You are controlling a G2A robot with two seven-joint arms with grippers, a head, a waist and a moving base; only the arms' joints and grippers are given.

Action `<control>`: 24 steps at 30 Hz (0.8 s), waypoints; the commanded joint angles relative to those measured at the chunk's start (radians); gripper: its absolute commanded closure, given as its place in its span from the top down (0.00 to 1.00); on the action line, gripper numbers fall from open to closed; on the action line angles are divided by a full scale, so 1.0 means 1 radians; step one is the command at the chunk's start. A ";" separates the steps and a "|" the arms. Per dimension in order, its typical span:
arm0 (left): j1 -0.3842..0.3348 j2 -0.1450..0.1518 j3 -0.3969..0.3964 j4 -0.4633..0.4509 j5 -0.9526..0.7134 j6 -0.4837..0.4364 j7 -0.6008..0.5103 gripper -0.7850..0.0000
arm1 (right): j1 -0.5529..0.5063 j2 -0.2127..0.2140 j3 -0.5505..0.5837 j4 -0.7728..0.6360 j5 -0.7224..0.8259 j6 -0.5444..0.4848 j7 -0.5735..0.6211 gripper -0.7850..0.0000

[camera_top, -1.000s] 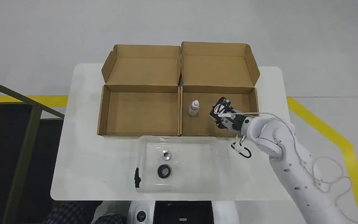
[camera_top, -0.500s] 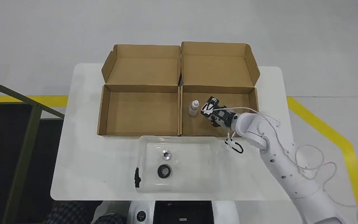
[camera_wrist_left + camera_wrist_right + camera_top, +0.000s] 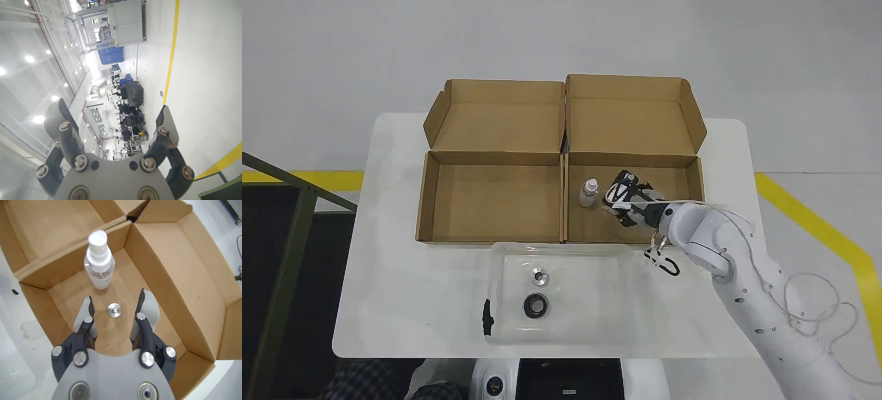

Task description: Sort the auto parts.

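My right gripper (image 3: 116,302) (image 3: 623,193) hangs open above the right cardboard box (image 3: 694,178), with a small round silver part (image 3: 114,310) lying on the box floor between and below its fingers. A clear spray bottle (image 3: 99,262) (image 3: 588,192) with a white cap stands upright just beyond it. In the clear tray (image 3: 612,300) at the table's front lie a silver part (image 3: 538,273), a black ring (image 3: 535,305) and a black piece (image 3: 485,318) at the tray's left edge. My left gripper (image 3: 113,111) is open, pointed away into the room.
The left cardboard box (image 3: 432,200) stands beside the right one, both with lids folded back. They sit on a white table (image 3: 392,290). A yellow floor line (image 3: 812,215) runs to the right of the table.
My right gripper shifted a little above the right box while opening.
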 commanded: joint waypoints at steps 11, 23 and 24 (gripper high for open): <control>0.000 0.000 0.000 0.000 0.000 0.000 0.000 1.00 | -0.237 0.030 0.089 -0.320 -0.009 -0.069 -0.054 0.66; 0.000 0.000 0.000 0.000 0.000 0.000 0.000 1.00 | -0.348 0.036 0.024 -0.393 -0.098 -0.107 -0.131 0.60; 0.000 0.000 0.000 0.000 0.000 0.000 0.000 1.00 | -0.350 0.036 0.016 -0.393 -0.104 -0.111 -0.137 0.60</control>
